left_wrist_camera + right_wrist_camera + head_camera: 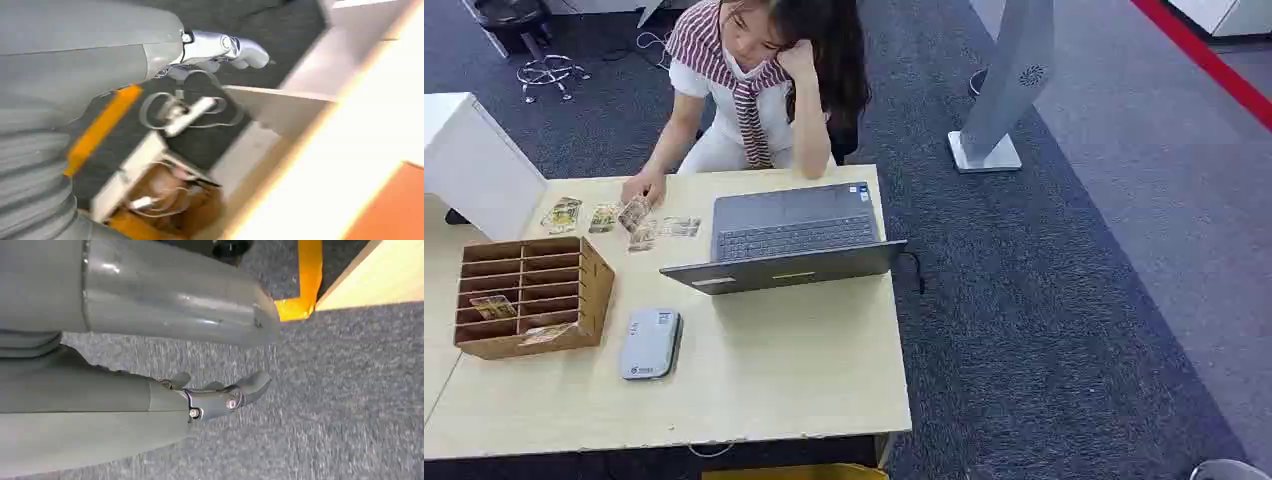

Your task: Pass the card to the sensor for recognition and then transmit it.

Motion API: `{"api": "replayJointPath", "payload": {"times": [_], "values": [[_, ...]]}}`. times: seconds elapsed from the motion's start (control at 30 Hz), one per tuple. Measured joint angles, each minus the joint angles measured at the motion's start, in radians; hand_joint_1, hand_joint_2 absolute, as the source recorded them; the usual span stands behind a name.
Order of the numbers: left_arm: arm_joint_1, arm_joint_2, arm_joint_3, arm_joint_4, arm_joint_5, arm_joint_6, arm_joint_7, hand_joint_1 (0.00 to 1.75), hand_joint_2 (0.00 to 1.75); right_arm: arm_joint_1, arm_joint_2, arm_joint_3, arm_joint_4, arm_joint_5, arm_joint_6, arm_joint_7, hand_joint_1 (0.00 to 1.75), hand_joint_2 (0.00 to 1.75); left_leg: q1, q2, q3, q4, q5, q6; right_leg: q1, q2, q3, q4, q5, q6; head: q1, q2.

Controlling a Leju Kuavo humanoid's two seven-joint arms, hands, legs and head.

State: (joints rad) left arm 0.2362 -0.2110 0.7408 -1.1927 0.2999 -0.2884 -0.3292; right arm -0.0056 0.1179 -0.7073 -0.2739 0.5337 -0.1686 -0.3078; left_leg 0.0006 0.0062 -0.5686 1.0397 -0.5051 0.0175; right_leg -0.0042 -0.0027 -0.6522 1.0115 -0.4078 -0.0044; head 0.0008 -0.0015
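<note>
Several cards (620, 217) lie in a loose row on the far side of the wooden table (804, 370), under the fingers of a person (754, 80) sitting opposite me; their faces are too small to read. More cards sit in the slotted wooden box (534, 295), partly hidden by its dividers. The grey sensor (650, 343) lies flat just beside the box, near the table's front edge, with bare tabletop between it and the open laptop (789, 245). My left hand (220, 50) hangs below the table edge, holding nothing, fingers loosely extended; that picture is blurred, and cables and a white block on the floor are hard to make out. My right hand (220, 397) hangs over grey carpet, empty, fingers apart, well away from the table corner (380, 275).
</note>
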Motion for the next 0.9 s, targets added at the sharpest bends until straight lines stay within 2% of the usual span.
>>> {"api": "replayJointPath", "payload": {"times": [0.33, 0.5, 0.63, 0.9], "values": [[0.105, -0.053, -0.092, -0.353, 0.117, 0.035, -0.058, 0.00, 1.75, -0.014, 0.020, -0.055, 0.018, 0.072, -0.036, 0.001, 0.00, 0.00, 0.000, -0.001, 0.000, 0.000, 0.000, 0.000, 0.000, 0.000, 0.000, 0.000, 0.000, 0.000, 0.000, 0.000], [0.116, -0.067, -0.136, -0.513, 0.078, 0.048, -0.116, 0.00, 1.75, -0.021, 0.032, -0.069, 0.028, 0.124, -0.052, 0.001, 0.00, 0.00, 0.000, -0.001, 0.000, 0.000, 0.000, 0.000, 0.000, 0.000, 0.000, 0.000, 0.000, 0.000, 0.000, 0.000], [0.093, -0.039, -0.178, -0.560, -0.028, 0.097, -0.141, 0.00, 1.75, -0.025, 0.039, -0.069, 0.034, 0.158, -0.058, 0.001, 0.00, 0.00, 0.000, -0.001, 0.000, 0.000, 0.001, -0.001, 0.000, 0.000, 0.000, 0.000, 0.001, -0.001, 0.000, 0.000], [0.019, 0.066, -0.266, -0.566, -0.254, 0.236, -0.137, 0.00, 1.75, -0.034, 0.047, -0.069, 0.042, 0.215, -0.061, 0.003, 0.00, 0.00, 0.000, -0.001, 0.000, 0.000, 0.002, -0.004, 0.000, 0.000, 0.000, 0.000, 0.002, -0.002, 0.000, 0.000]]}}
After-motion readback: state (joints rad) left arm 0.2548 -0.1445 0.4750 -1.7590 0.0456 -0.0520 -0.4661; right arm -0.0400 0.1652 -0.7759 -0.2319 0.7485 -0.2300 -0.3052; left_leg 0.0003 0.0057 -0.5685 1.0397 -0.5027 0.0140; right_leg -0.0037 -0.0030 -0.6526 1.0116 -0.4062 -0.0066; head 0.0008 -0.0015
